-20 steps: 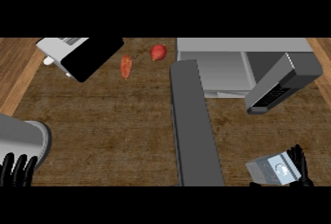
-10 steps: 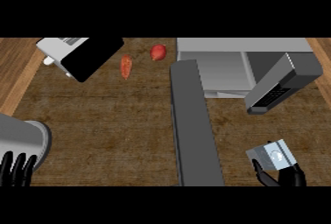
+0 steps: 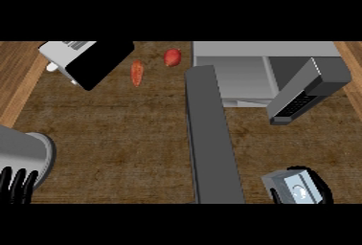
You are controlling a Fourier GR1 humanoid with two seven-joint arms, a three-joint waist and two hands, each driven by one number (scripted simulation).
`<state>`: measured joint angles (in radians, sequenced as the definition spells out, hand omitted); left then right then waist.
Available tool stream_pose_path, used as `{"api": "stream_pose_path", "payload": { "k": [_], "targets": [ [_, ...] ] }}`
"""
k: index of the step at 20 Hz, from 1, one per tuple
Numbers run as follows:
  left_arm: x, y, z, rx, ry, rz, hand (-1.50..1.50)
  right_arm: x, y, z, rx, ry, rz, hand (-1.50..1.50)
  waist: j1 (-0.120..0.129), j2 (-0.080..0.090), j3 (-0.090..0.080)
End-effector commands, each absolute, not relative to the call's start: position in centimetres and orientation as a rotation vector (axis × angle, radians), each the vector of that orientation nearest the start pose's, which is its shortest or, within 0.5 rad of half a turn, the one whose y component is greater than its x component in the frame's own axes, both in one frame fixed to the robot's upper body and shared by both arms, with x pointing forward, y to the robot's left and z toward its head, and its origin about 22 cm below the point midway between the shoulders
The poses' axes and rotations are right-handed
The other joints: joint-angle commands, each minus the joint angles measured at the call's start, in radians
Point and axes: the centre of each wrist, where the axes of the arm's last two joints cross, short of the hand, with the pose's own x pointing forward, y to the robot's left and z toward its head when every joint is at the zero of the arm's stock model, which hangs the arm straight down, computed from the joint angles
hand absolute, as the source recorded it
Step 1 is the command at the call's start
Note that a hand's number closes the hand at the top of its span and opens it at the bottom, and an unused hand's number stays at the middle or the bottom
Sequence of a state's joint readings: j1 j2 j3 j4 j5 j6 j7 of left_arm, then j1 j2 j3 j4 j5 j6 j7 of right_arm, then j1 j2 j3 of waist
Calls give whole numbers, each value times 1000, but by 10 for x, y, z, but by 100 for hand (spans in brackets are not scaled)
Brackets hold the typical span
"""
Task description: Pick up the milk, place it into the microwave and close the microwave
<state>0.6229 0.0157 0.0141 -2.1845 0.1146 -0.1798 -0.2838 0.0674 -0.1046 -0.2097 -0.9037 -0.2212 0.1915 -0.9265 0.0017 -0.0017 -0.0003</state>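
Milk [image 3: 295,188]: clasped by right hand [image 3: 322,187], fingers curled round. Microwave [image 3: 244,79]: open, empty; placing, closing outstanding. Left hand [image 3: 17,184]: spread, resting.

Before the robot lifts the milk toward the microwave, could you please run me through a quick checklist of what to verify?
1. Right hand curled round the milk carton: ok.
2. Microwave door swung open: ok.
3. Microwave cavity free of items: cannot tell, only part shows.
4. Path from carton to the opening: not ok yet, the door's panel stands just left of the carton.
5. Left hand resting open at the lower left, out of the way: ok.
6. Red vegetables far from the route: ok.
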Motion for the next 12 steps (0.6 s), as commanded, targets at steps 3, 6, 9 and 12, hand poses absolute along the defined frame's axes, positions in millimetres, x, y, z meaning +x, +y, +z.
{"api": "stream_pose_path", "payload": {
  "k": [3,6,9,12],
  "targets": [
    [96,268,57,53,-1917,53,-150,191,-317,-134,142,-1833,-215,150,8,1,1],
    [94,286,52,33,-1920,46,-150,243,-310,-112,240,-1836,-101,150,29,4,1],
    [84,273,44,28,-1901,54,-150,258,-287,-114,325,-1855,-64,150,22,2,1],
    [92,285,47,47,-1916,69,-150,261,-284,-101,332,-1863,6,150,5,0,0]
  ]
}}
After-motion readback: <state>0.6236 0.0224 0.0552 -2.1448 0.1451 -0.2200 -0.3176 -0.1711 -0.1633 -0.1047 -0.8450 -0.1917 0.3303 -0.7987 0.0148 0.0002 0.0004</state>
